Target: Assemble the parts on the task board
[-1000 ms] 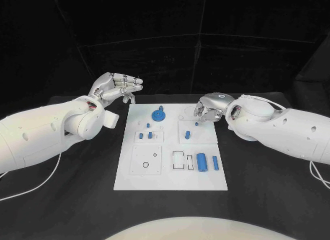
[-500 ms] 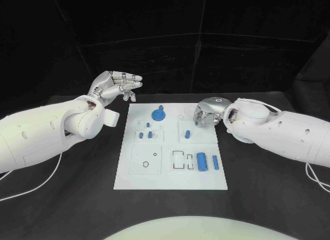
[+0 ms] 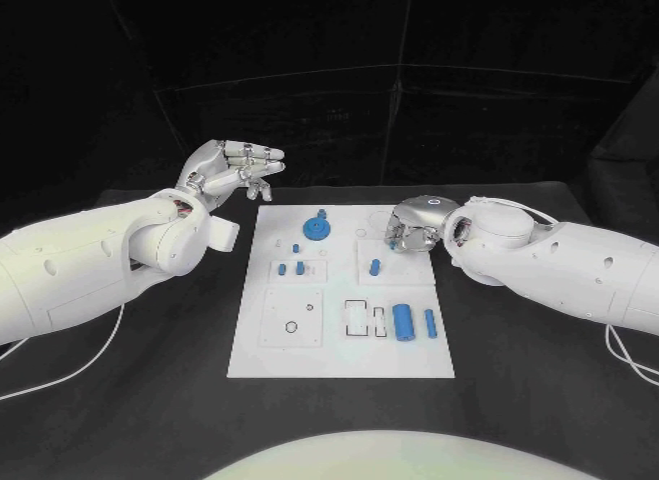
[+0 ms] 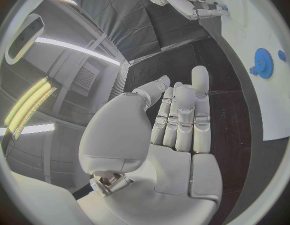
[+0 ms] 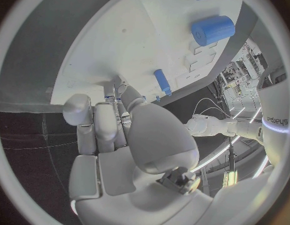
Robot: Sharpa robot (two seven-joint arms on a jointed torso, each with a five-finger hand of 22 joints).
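task board [image 3: 344, 350] mid table [image 3: 127, 400]; gear [image 3: 316, 231] seated near far edge, small pegs [image 3: 290, 269] stand in slots, big cylinder [image 3: 404, 322] lies loose, looks unplaced. right hand [image 3: 414, 228] over far right corner, grip: cannot tell. left hand [image 3: 236, 170] raised off board, fingers curled, empty

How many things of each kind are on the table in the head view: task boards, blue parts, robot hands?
Task board: 1
Blue parts: 9: gear, small part beside it, peg, two pegs, peg, peg at right hand, large cylinder, thin cylinder
Hands: 2: left hand, right hand
Total: 12
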